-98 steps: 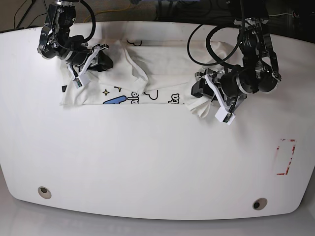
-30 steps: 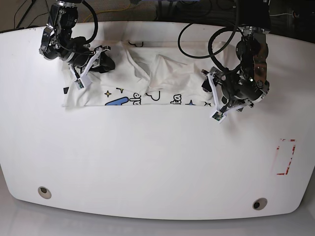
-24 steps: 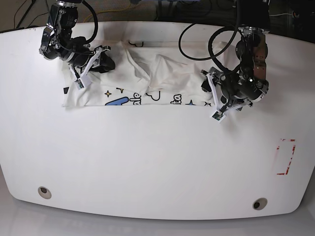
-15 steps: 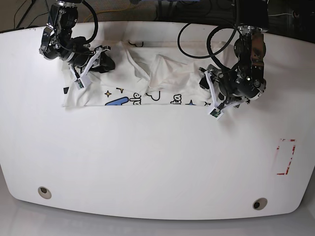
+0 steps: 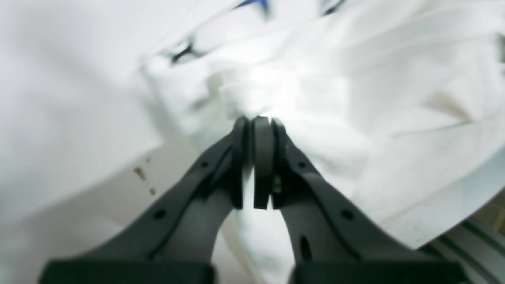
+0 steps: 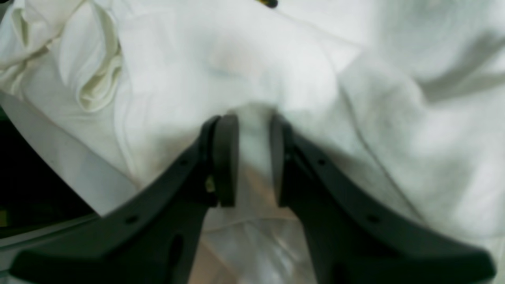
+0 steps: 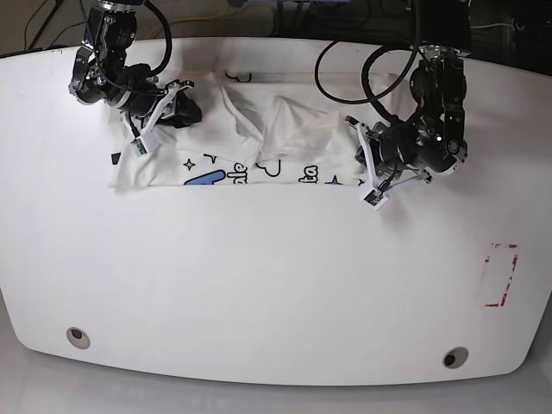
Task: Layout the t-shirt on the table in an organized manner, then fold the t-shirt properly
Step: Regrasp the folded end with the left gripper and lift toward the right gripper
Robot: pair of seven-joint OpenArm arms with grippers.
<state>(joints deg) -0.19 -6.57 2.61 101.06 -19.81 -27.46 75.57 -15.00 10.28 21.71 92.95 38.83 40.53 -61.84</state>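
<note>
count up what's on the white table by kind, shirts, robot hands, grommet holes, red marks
white cotton t-shirt with blue and yellow print: 1
black robot hands, left hand and right hand: 2
small round grommet holes: 2
red dashed rectangle mark: 1
total: 6

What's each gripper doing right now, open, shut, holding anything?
Left gripper: shut, fingers pinching a fold of the t-shirt.
Right gripper: shut on a bunch of the t-shirt, cloth between its fingers.
</note>
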